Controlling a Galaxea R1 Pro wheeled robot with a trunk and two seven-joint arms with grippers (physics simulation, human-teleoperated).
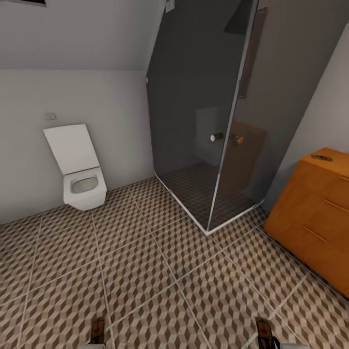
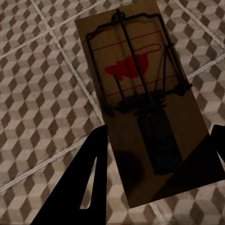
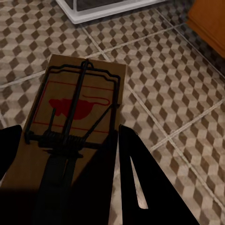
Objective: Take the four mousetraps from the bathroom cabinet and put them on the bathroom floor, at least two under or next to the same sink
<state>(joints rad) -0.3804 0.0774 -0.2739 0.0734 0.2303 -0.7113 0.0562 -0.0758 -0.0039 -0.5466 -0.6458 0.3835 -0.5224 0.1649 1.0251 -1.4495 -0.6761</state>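
My left gripper (image 2: 157, 164) is shut on a tan mousetrap (image 2: 136, 79) with dark wire and a red mouse mark, held above the cube-patterned bathroom floor (image 2: 42, 93). A second mousetrap (image 3: 79, 108) sits between the dark fingers of my right gripper (image 3: 65, 178), which is shut on it. In the head view both held traps poke up at the bottom edge, the left one (image 1: 98, 329) and the right one (image 1: 264, 332). Another mousetrap (image 1: 322, 157) lies on top of the orange-brown cabinet (image 1: 315, 218) at the right. The sink is out of view.
A white wall-hung toilet (image 1: 82, 182) with its lid up stands at the left wall. A dark glass shower enclosure (image 1: 213, 126) fills the far corner, its white base (image 3: 93, 9) close to my right gripper. Open tiled floor (image 1: 160, 271) stretches ahead.
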